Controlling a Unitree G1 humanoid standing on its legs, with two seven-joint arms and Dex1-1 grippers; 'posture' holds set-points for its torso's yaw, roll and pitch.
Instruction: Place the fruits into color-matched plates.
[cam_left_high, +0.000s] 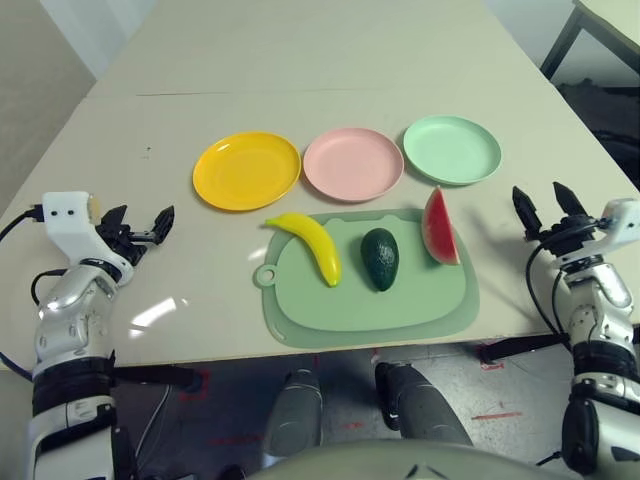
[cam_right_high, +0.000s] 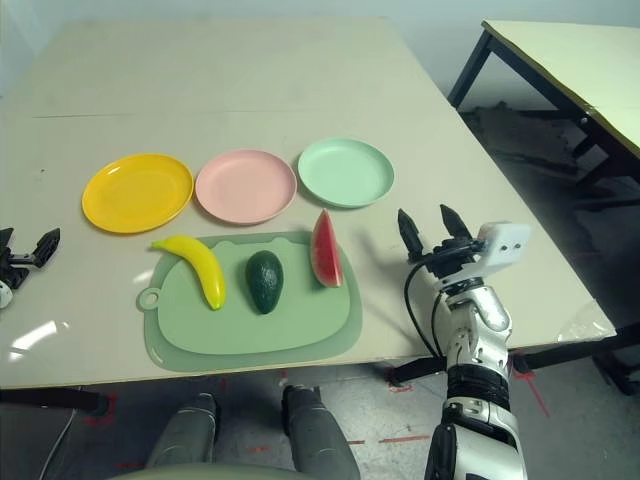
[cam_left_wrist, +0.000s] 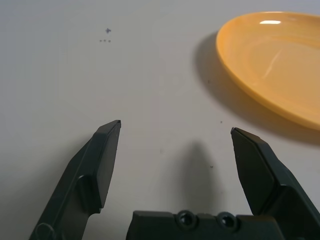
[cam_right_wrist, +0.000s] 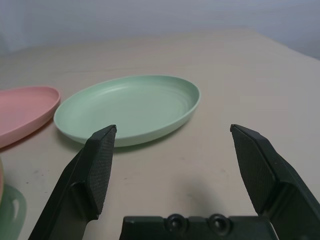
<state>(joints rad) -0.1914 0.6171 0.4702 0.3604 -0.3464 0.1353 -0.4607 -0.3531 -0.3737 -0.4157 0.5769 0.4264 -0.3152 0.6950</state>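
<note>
**Across the mat, three fruits unplaced**

On my left, the left gripper (cam_left_high: 140, 226) sits spread and empty. I see the curved yellow toy banana (cam_left_high: 311, 244), dark green oval avocado (cam_left_high: 380, 258) and red watermelon wedge (cam_left_high: 439, 227) on the green rounded-rectangle cutting mat (cam_left_high: 366, 310); behind them are round matte yellow (cam_left_high: 246, 170), pink (cam_left_high: 353, 163) and mint green plates (cam_left_high: 452, 149). The right gripper (cam_left_high: 543, 206) is spread, empty.

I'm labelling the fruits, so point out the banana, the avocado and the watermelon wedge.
banana (cam_left_high: 312, 243): left eye view, middle of its curved yellow body.
avocado (cam_left_high: 380, 258): left eye view, centre of its dark green skin.
watermelon wedge (cam_left_high: 439, 228): left eye view, red flesh face.
</note>
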